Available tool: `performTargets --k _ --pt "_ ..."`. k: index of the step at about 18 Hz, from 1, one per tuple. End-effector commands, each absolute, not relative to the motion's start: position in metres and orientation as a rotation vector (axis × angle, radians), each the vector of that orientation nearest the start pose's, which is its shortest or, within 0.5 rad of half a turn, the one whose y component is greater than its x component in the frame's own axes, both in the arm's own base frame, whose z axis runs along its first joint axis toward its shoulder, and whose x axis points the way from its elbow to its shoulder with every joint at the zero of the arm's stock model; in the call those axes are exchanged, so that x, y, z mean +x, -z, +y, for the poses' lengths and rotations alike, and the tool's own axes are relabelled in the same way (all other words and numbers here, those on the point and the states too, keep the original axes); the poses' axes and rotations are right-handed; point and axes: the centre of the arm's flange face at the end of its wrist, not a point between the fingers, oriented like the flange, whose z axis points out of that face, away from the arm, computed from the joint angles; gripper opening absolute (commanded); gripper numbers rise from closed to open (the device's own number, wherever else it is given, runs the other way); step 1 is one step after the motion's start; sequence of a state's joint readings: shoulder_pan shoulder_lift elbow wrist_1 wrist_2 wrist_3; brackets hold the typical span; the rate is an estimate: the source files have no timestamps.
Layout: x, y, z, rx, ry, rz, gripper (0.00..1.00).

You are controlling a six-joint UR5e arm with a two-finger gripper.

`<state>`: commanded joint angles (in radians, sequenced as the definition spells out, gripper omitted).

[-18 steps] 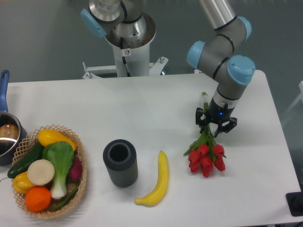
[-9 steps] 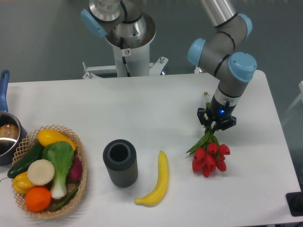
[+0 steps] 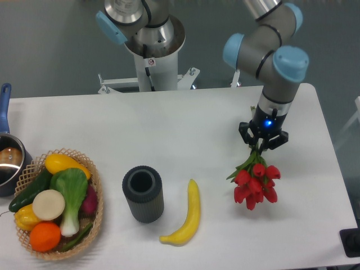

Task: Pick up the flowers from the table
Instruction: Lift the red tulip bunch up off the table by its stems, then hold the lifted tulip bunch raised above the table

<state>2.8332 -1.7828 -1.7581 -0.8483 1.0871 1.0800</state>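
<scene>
Jaws (image 3: 262, 145) closed on the flowers' (image 3: 256, 181) stems; over the last second the bunch had lifted and swung further right of the banana (image 3: 187, 216), clearing the table (image 3: 185, 135).

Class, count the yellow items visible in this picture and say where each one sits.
3: a banana on the table, plus a yellow squash and yellow pepper in the basket. More may be hidden there.
</scene>
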Motion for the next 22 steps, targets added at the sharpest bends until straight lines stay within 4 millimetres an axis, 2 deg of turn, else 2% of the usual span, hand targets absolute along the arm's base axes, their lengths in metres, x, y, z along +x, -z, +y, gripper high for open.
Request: performTargets --k 5,9,11,15,22 --pt "-0.482 -0.443 0.366 -2.306 -0.086 -0.088 0.26" --pt "-0.476 -0.481 0.379 -2.139 -0.039 -0.002 0.26" --pt "-0.468 -0.499 0.391 -2.061 -0.005 0.055 0.25" --pt "-0.453 -0.506 0.406 -1.986 0.061 0.105 0.25" --pt "-0.451 -0.511 0.407 -1.954 0.110 0.076 0.25"
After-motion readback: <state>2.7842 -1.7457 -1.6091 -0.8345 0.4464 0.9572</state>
